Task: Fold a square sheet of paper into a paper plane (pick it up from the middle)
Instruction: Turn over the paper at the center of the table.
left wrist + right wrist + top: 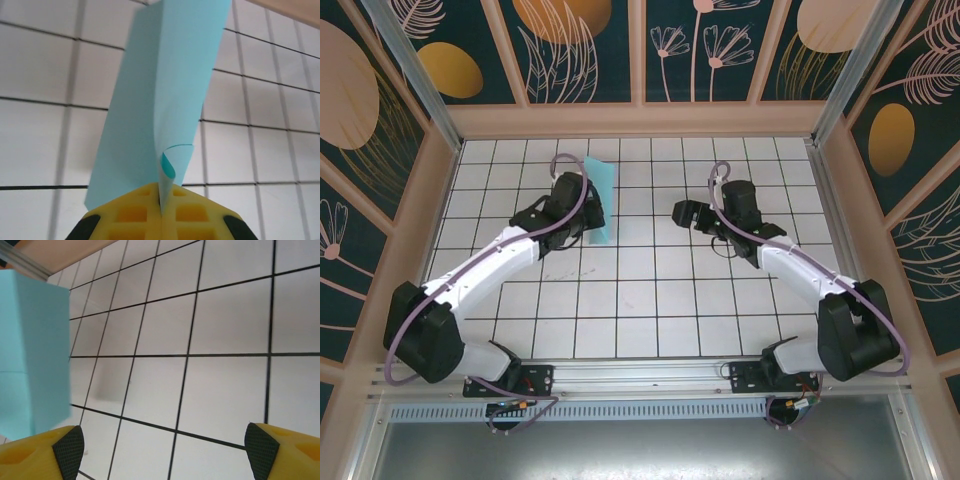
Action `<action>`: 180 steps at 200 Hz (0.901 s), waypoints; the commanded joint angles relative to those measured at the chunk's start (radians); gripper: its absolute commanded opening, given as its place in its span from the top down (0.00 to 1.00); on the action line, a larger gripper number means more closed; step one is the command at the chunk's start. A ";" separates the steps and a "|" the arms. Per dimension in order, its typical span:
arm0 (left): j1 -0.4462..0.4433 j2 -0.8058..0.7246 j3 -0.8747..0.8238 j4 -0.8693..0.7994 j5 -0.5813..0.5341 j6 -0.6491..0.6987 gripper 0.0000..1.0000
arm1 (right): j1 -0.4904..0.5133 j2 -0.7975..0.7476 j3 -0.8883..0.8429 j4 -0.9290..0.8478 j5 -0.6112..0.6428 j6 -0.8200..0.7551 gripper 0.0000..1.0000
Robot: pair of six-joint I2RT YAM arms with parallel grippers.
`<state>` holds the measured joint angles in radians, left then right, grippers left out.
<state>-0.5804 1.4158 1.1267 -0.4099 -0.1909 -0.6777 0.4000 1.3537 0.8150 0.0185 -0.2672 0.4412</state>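
Observation:
The light-blue sheet of paper (601,198) is folded lengthwise and held up off the table at the back left. My left gripper (588,214) is shut on its near edge. In the left wrist view the paper (160,90) rises from between the closed yellow fingers (135,215), with a small curl (175,160) just above them. My right gripper (682,214) stands open to the right of the paper, apart from it. In the right wrist view the paper (32,355) hangs at the left edge, and nothing lies between the wide-apart fingertips (69,450).
The white grid table (640,300) is walled by a wooden frame (640,120) at the back and sides. Both arm bases sit at the near edge on a metal rail (640,378).

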 commanded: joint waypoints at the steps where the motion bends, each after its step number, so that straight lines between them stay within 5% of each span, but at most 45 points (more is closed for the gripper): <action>1: -0.017 0.029 0.075 -0.330 -0.305 0.061 0.93 | -0.005 -0.030 -0.025 -0.024 0.042 0.023 0.14; 37: -0.051 0.154 0.141 -0.448 -0.517 0.007 0.93 | -0.019 -0.030 -0.033 -0.051 0.086 0.048 0.14; 78: -0.097 0.361 0.156 -0.452 -0.623 -0.061 0.93 | -0.051 -0.027 -0.045 -0.075 0.109 0.072 0.14; 122: -0.163 0.532 0.168 -0.398 -0.582 -0.089 0.93 | -0.077 -0.023 -0.051 -0.098 0.115 0.087 0.15; 180: -0.217 0.544 0.148 -0.262 -0.405 -0.068 0.83 | -0.093 0.000 -0.047 -0.106 0.110 0.105 0.16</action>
<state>-0.7967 1.9636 1.2716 -0.7429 -0.6773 -0.7452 0.3176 1.3491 0.7738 -0.0704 -0.1719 0.5236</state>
